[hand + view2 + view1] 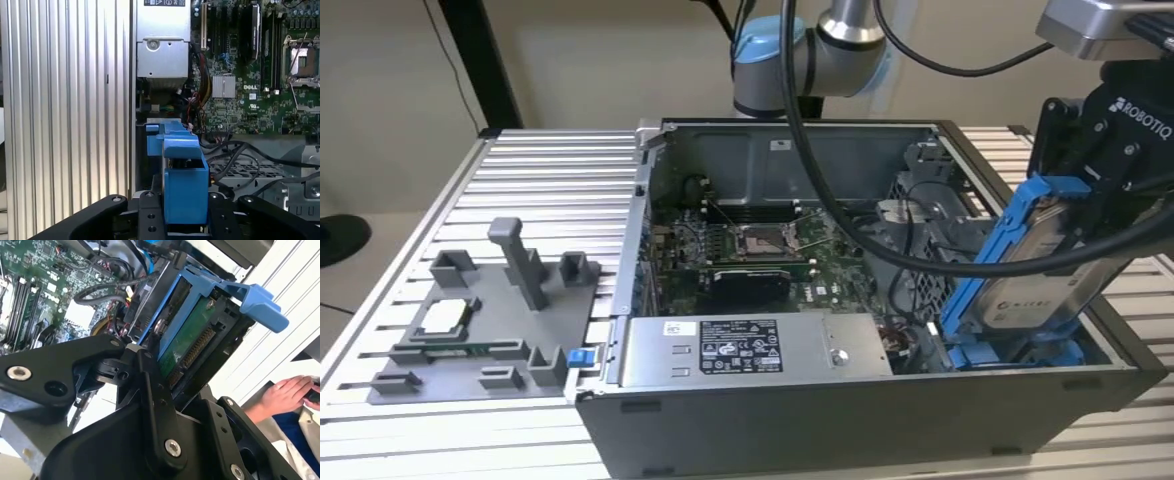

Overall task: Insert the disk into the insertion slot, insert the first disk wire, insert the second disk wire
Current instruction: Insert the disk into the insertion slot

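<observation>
Your claw (1083, 190) is clamped on the disk (1027, 285). You see the disk tilted at the exterior view's right end of the open computer case (854, 415), with its lower end down at the blue rails of the insertion slot (1014, 352) and its upper end raised above the case. The case sits on the ribbed worktop (547, 170).
</observation>
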Action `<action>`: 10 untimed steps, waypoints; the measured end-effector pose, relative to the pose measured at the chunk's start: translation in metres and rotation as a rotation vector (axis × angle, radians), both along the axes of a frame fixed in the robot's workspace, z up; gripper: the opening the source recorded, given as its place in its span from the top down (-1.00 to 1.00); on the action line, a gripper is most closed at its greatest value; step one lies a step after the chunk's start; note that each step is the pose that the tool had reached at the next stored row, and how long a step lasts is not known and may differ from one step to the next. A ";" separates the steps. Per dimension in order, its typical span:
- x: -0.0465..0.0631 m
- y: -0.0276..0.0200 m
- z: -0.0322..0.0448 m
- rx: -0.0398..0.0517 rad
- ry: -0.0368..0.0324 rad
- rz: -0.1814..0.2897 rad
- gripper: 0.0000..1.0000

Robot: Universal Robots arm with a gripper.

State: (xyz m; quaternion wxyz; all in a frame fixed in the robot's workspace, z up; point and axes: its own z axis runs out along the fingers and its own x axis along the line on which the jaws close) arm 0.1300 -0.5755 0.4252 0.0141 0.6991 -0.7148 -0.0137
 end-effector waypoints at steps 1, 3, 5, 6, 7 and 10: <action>0.000 0.0004 -0.0008 0.0004 0.0000 0.000 1.00; 0.000 0.0014 -0.0026 0.0007 0.0000 -0.001 1.00; 0.001 0.0022 -0.0049 0.0011 0.0001 -0.003 1.00; 0.001 0.0023 -0.0060 0.0012 0.0000 -0.004 1.00; 0.001 0.0025 -0.0069 0.0012 0.0001 -0.005 1.00; 0.002 0.0025 -0.0098 0.0021 0.0000 -0.008 1.00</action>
